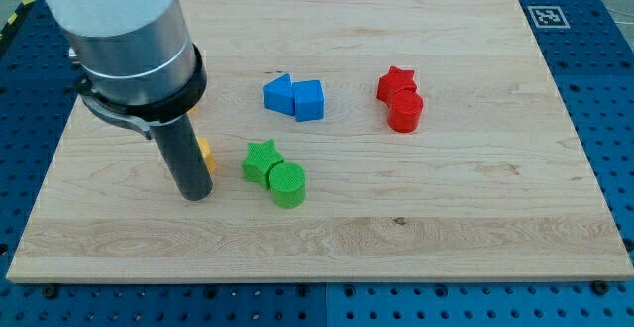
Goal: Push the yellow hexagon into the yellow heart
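We read no writing; only a black-and-white marker [546, 15] sat at the board's [475, 208] two o'clock corner. Our rod hid most of a yellow block [206, 156], shape unclear, touching my tip [197, 196] at one o'clock. The heart went mostly unseen. Green star [261, 158] touched green cylinder [288, 184]. Blue perforated table [604, 89] surrounded the wood.

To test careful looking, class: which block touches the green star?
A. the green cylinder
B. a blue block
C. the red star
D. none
A: the green cylinder sits against the green star at its lower right, while the red and blue blocks lie apart.
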`<action>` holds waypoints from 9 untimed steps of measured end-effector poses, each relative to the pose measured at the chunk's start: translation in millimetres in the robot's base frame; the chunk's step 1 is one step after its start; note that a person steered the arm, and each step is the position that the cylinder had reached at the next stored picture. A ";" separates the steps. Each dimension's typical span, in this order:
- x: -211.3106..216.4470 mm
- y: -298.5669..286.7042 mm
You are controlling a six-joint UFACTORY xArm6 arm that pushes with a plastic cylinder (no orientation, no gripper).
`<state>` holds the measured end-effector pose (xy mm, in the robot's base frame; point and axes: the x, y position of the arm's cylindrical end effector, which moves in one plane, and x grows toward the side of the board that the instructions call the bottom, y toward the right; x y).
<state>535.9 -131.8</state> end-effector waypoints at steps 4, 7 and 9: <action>6.9 -37.8; -8.2 15.7; -27.4 -10.2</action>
<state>508.6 -142.0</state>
